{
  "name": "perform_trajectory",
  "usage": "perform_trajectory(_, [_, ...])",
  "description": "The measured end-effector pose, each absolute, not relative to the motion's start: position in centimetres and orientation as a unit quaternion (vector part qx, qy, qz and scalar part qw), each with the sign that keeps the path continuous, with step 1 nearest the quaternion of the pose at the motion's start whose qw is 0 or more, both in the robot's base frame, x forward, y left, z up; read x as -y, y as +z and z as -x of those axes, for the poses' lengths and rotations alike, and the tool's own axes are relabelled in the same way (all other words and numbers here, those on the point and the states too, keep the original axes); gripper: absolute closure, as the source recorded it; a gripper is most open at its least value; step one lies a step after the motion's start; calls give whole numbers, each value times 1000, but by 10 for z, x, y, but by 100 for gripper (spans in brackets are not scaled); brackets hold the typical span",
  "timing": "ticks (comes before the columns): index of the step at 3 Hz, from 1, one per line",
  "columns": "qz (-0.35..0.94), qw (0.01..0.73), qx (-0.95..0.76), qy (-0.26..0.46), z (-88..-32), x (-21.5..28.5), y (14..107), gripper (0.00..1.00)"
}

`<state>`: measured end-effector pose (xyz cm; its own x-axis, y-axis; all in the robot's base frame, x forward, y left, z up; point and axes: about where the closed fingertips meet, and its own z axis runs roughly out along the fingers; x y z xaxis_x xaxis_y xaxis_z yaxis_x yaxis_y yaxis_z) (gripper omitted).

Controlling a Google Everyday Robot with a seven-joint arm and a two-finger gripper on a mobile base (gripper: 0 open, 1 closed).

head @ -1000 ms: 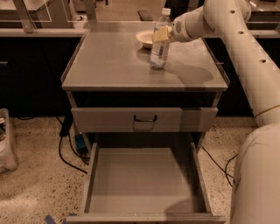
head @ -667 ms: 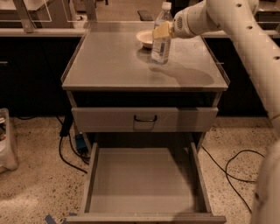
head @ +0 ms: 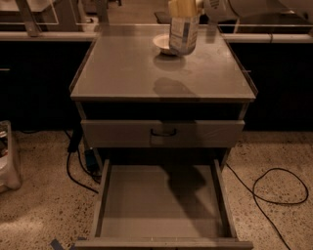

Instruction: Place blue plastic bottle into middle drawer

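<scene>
The blue plastic bottle (head: 184, 36), clear with a pale label, hangs upright in the air over the back of the cabinet top (head: 132, 73); its cap is out of view above the frame edge. My gripper (head: 183, 8) is at the top edge, shut around the bottle's upper part, with the white arm reaching in from the top right. The bottle's shadow lies on the cabinet top. The middle drawer (head: 146, 210) is pulled wide open below, its flat grey floor bare.
A small white bowl (head: 164, 44) sits on the cabinet top just behind the bottle. A closed drawer front with a black handle (head: 163, 132) is above the open drawer. Cables (head: 279, 195) lie on the floor at the right and left. A white bin (head: 7, 156) stands at the left.
The bottle has risen off the cabinet top in my gripper and now hangs above it. The view has not moved.
</scene>
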<state>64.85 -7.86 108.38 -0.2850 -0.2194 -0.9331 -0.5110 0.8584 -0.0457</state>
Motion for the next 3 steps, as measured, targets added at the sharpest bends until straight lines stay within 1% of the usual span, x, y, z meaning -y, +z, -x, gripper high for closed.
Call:
perform_trajectory(1, [256, 540, -790, 137, -591, 50, 1060, 100])
perform_trajectory(3, [259, 524, -801, 133, -582, 51, 1037, 100])
